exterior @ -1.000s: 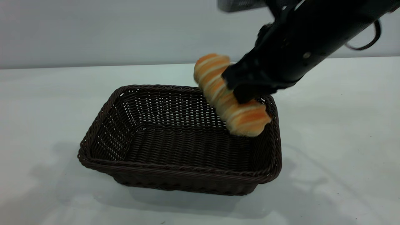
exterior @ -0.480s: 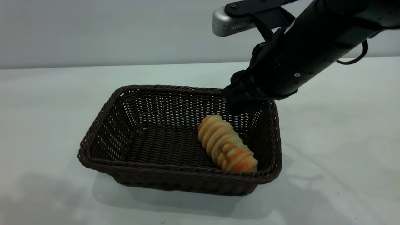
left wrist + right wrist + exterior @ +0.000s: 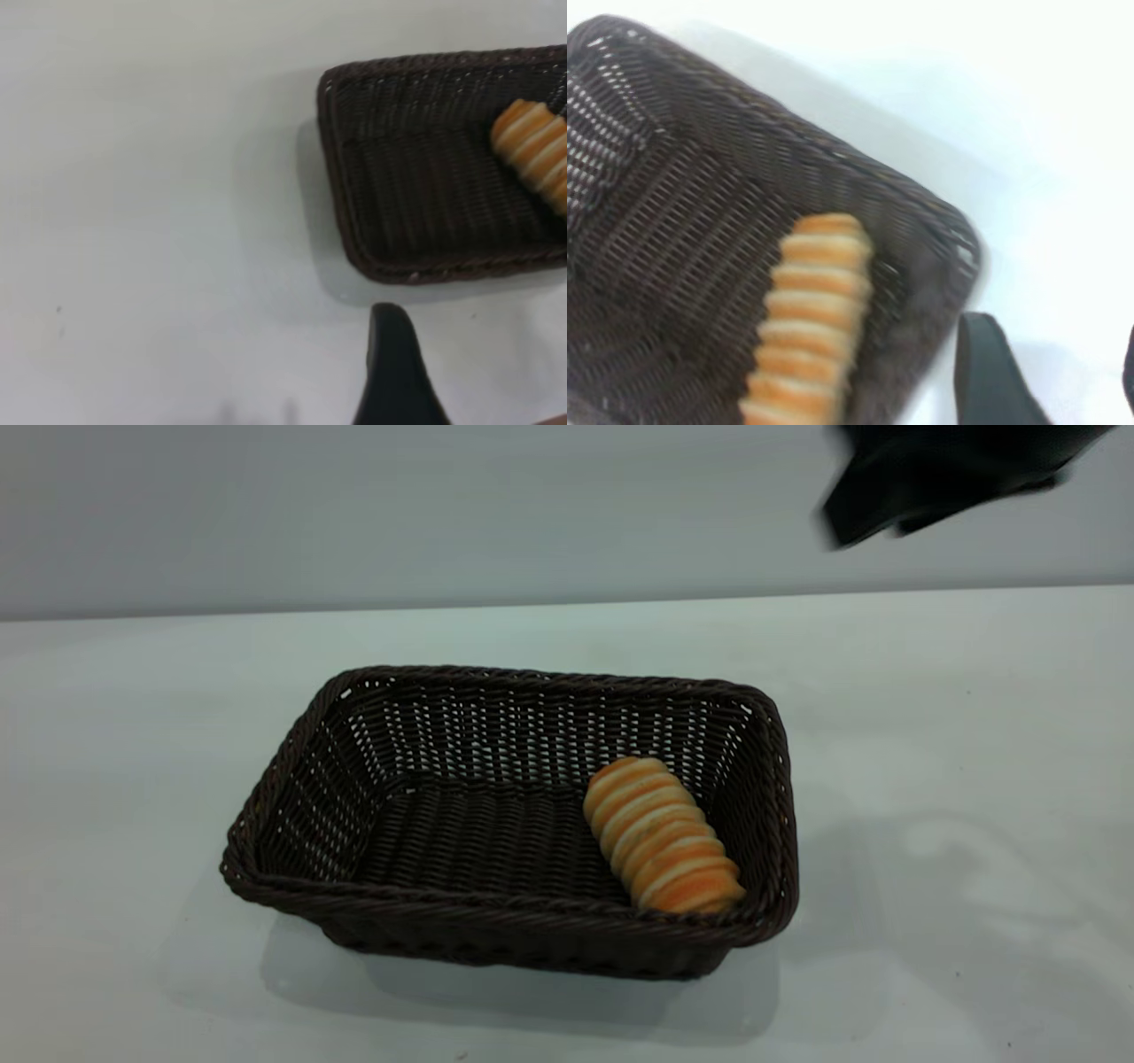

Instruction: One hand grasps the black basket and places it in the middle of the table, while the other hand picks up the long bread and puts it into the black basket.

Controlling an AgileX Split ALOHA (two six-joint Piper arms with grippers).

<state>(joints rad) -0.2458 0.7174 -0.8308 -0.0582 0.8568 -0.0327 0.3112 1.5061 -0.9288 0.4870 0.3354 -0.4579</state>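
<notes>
Long bread (image 3: 662,835) lies on the floor of the black basket (image 3: 496,921), close along its right-hand wall; basket sits mid-table (image 3: 957,717); my right gripper (image 3: 1050,376) hangs well above and to the right, fingers parted, holding nothing; loaf looks light, soft, ridged; best taken gently across its middle; left gripper (image 3: 399,372) beside basket, spread indeterminate.

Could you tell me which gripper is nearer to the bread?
Right, probably. The right gripper is well above and to the right of the basket; the left gripper is off its opposite end.
</notes>
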